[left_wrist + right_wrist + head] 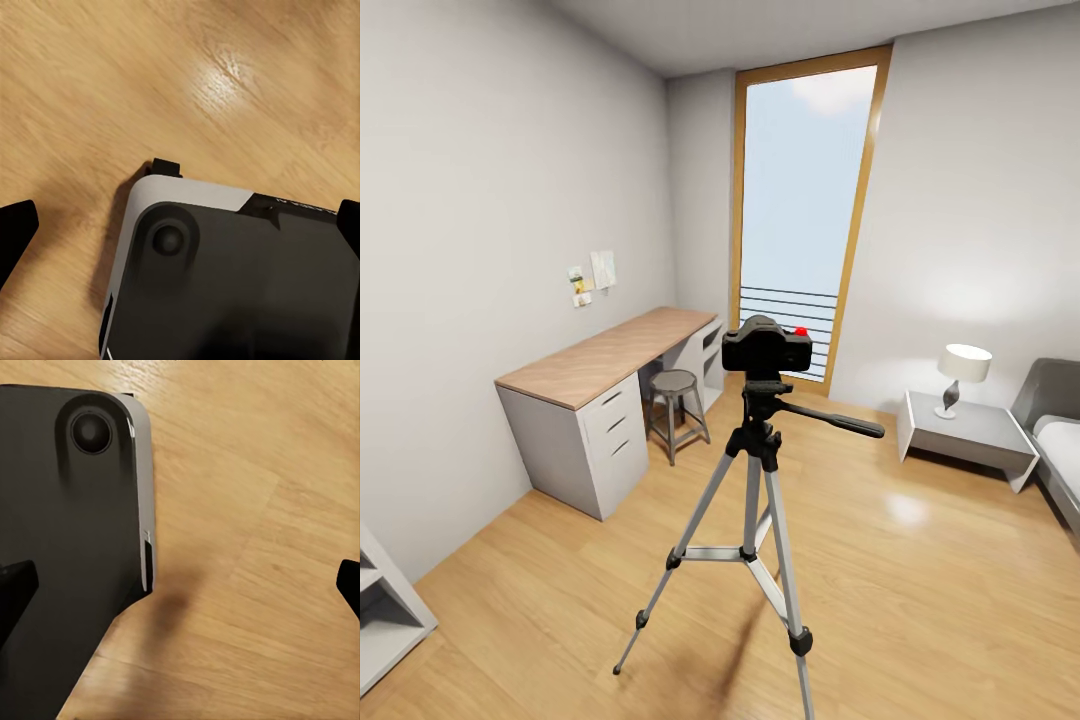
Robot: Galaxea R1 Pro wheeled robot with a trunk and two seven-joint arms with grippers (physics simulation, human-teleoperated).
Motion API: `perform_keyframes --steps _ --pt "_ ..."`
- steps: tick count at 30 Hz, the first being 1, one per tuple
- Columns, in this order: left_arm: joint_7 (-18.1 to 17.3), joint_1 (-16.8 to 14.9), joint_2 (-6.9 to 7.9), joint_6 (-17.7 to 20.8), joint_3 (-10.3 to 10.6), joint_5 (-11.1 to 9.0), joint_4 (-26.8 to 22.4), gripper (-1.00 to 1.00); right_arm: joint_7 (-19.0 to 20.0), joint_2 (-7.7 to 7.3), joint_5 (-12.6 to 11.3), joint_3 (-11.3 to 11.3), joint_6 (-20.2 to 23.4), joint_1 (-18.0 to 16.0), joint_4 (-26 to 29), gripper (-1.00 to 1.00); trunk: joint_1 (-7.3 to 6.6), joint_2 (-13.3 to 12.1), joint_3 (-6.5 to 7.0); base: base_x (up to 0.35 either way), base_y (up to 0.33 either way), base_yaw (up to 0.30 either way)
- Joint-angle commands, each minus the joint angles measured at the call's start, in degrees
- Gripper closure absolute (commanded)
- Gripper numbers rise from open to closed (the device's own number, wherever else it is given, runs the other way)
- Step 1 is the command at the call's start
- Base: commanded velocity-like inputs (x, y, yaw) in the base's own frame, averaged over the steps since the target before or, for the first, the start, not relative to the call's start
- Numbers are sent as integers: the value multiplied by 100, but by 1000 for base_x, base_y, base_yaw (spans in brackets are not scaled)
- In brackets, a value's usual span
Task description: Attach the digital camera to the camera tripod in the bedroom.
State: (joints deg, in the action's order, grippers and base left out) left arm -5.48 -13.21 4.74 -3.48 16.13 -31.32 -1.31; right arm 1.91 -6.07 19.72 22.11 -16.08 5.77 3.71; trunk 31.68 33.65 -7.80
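In the head view the small black digital camera [765, 348], with a red button [801, 331] on top, sits on the head of the camera tripod [760, 470]. The tripod stands upright on the bedroom's light wood floor, silver legs spread, its black pan handle [840, 420] pointing right. In the left wrist view my left gripper [181, 229] is open, its dark fingertips [16, 232] far apart over my own base [240, 285] and the floor. My right gripper [181, 589] is likewise open with nothing between its fingertips [15, 592].
A wood-topped desk [610, 355] with drawers and a round stool [677, 400] stand along the left wall. A tall window [805, 210] is behind the tripod. At the right are a nightstand [965, 430] with a lamp [963, 375] and a bed's edge [1060, 440]. A grey shelf corner [385, 610] sits near left.
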Motion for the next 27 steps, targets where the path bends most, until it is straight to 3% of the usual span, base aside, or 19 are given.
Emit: perform_keyframes --steps 1,27 --pt "-24 -5 1 -17 48 -58 8 -100 20 1 40 49 -11 2 8 -100 2 7 -8 0 0 0" --pt "-24 -6 13 -21 66 -60 7 -100 28 9 80 84 1 -2 94 -100 2 7 -8 0 0 0"
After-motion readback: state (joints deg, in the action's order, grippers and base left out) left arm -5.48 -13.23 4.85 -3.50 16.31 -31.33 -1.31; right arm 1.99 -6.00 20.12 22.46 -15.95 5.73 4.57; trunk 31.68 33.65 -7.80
